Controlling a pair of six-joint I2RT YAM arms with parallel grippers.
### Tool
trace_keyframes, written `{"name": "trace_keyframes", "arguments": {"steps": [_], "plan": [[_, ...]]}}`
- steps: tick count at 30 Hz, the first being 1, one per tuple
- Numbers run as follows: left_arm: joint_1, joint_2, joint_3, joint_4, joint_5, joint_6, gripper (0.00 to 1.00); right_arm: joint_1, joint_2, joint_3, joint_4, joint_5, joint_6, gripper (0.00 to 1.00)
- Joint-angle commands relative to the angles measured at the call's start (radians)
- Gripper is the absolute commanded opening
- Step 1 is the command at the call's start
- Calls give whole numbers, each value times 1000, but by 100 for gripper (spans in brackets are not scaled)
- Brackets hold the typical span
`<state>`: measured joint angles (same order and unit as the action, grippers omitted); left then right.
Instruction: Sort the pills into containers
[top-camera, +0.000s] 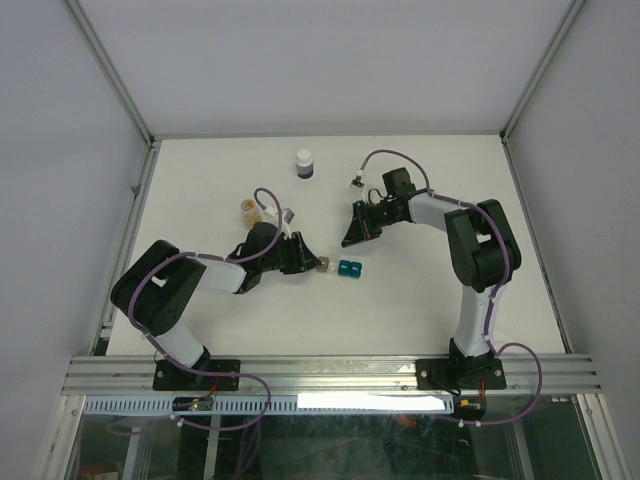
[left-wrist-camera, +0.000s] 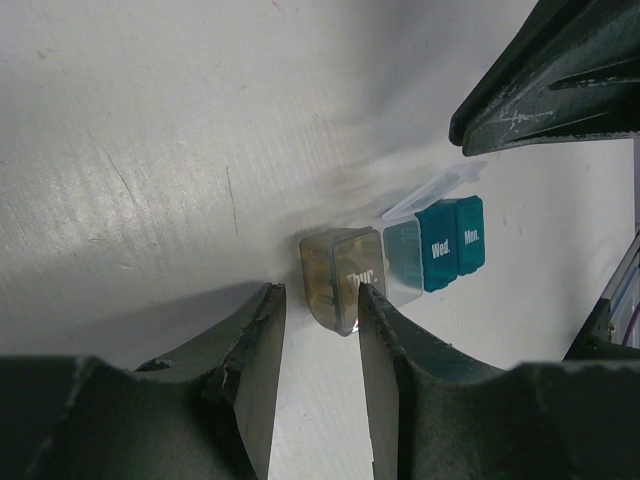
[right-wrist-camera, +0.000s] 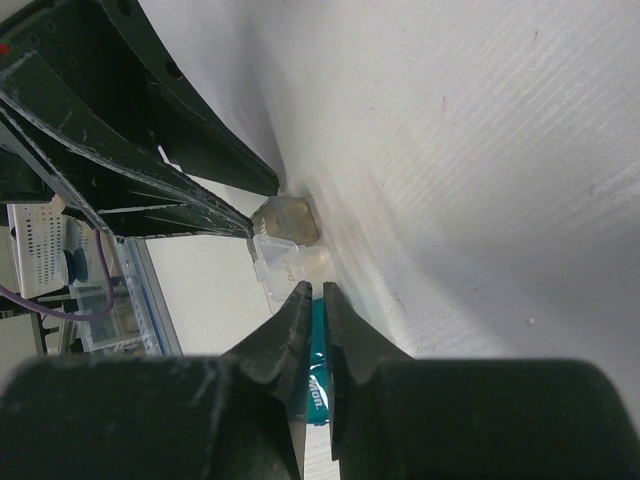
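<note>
At mid-frame, your left claw (top-camera: 313, 264) straddles the grey-brown container (top-camera: 325, 266), open, probably to steady it; the right claw (right-wrist-camera: 315, 292) hangs nearly closed, empty.

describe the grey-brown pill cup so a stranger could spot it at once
At the middle of the white table, just off the tips of the left gripper, lies a row of tiny square cups. The grey-brown cup is the end one nearest that gripper, marked "Thur."; its neighbours are a clear cup and teal cups.
</note>
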<state>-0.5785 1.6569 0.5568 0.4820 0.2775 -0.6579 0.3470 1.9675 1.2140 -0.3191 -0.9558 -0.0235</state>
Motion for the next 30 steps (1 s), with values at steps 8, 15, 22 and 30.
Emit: {"name": "trace_keyframes", "arguments": {"steps": [8,15,22,30], "plan": [[-22,16,61,-39,-4,36,33,29,3,28,17,-56,-15,11],[-23,24,73,-64,-6,40,31,41,-24,31,-12,-90,-65,10],[-23,32,82,-72,-4,41,28,62,-63,28,-66,-70,-140,10],[-23,47,85,-74,5,41,27,99,-86,23,-119,2,-214,8]]}}
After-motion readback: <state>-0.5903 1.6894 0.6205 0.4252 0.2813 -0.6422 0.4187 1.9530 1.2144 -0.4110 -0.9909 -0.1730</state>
